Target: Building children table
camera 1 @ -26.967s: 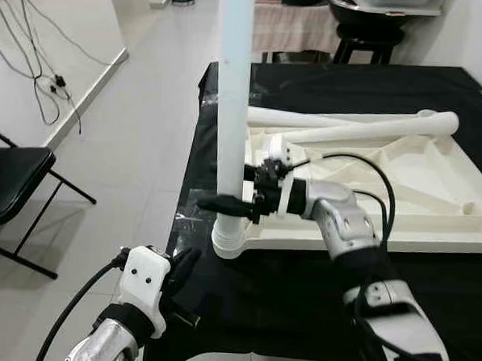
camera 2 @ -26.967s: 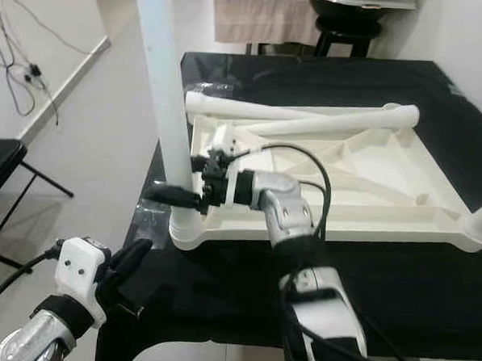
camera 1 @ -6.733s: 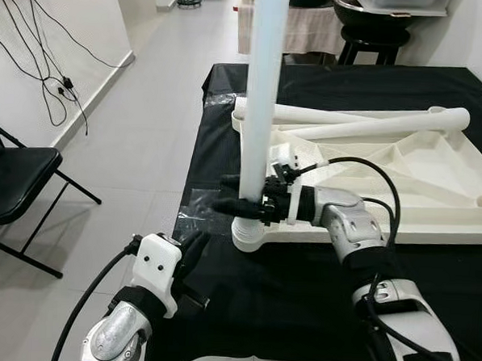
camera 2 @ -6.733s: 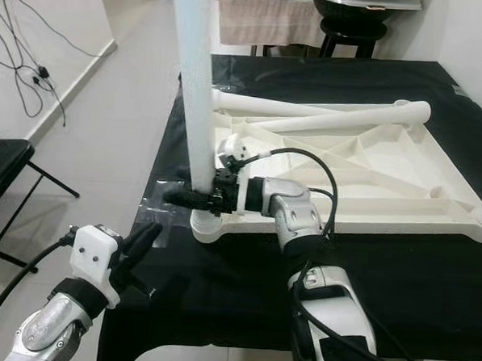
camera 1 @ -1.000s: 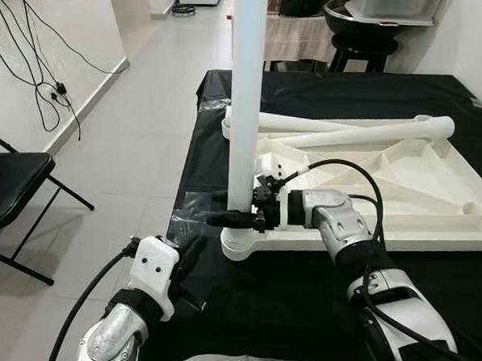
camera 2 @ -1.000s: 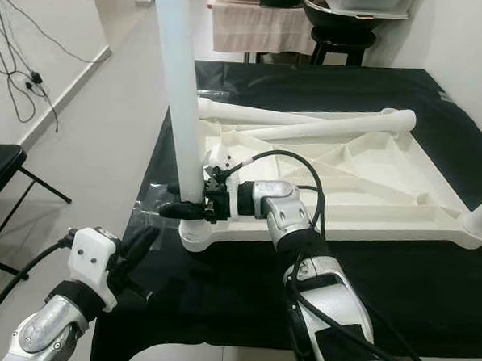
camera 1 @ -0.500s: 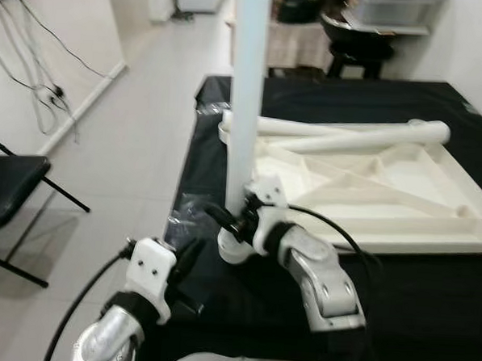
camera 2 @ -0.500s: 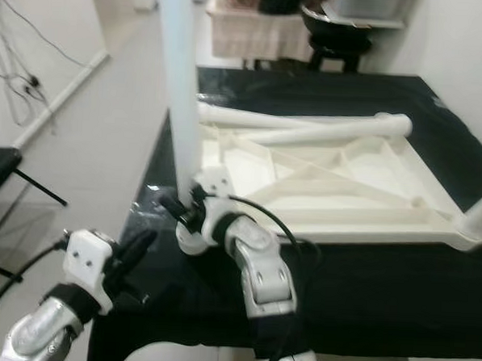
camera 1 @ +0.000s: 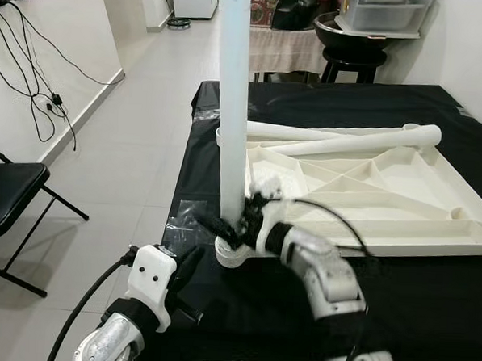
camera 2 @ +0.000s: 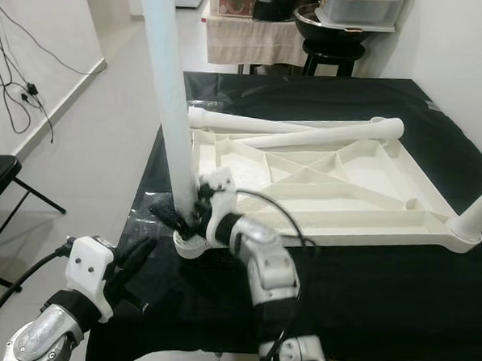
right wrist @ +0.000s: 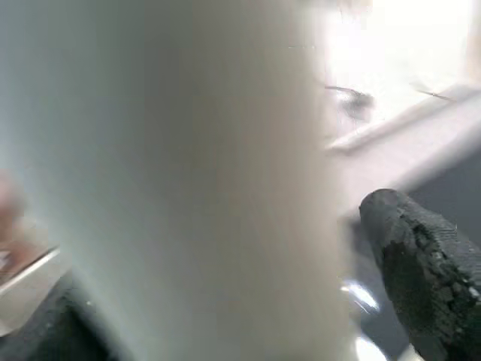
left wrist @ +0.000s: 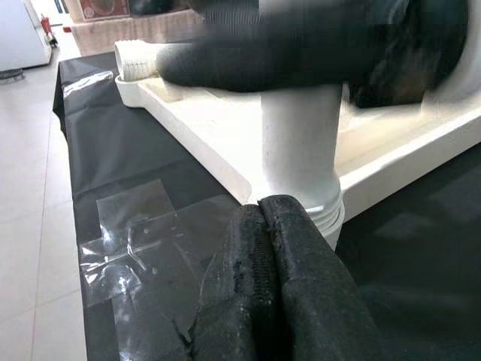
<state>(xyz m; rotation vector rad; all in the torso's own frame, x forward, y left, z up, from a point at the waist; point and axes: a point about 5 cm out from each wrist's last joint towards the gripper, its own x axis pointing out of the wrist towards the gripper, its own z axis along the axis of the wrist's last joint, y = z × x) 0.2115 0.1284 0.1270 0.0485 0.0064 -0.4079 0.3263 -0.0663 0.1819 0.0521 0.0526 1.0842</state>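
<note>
The white plastic tabletop [camera 1: 361,195] lies upside down on the bench [camera 1: 334,96], which is draped in black cloth, its ribbed underside facing up. This tabletop is the landmark for the rest.

At the tabletop's near-left corner, a white table leg [camera 1: 233,107] stands upright in the round corner socket [camera 1: 235,253], rising out of the top of the head views. Two more loose white legs [camera 1: 340,139] lie crossed along the tabletop's far edge, resting on its rim. In the right eye view another leg [camera 2: 478,213] stands tilted at the tabletop's near-right corner.

The right claw [camera 1: 222,226] is at the base of the upright leg, just above the corner socket, its black fingers reaching to either side of the tube. In the right wrist view the leg sits very close and blurred, with one black fingertip [right wrist: 421,263] beside it; whether the fingers actually press on the leg cannot be told.

The left claw [camera 1: 189,267] hangs low off the bench's near-left edge, just short of the socket corner, holding nothing. In the left wrist view its two fingers [left wrist: 278,293] lie pressed together, pointing at the socket.

A patch of clear tape [left wrist: 143,233] is stuck to the black cloth beside that corner. A black folding chair [camera 1: 10,193] stands on the tiled floor well to the left of the bench.
</note>
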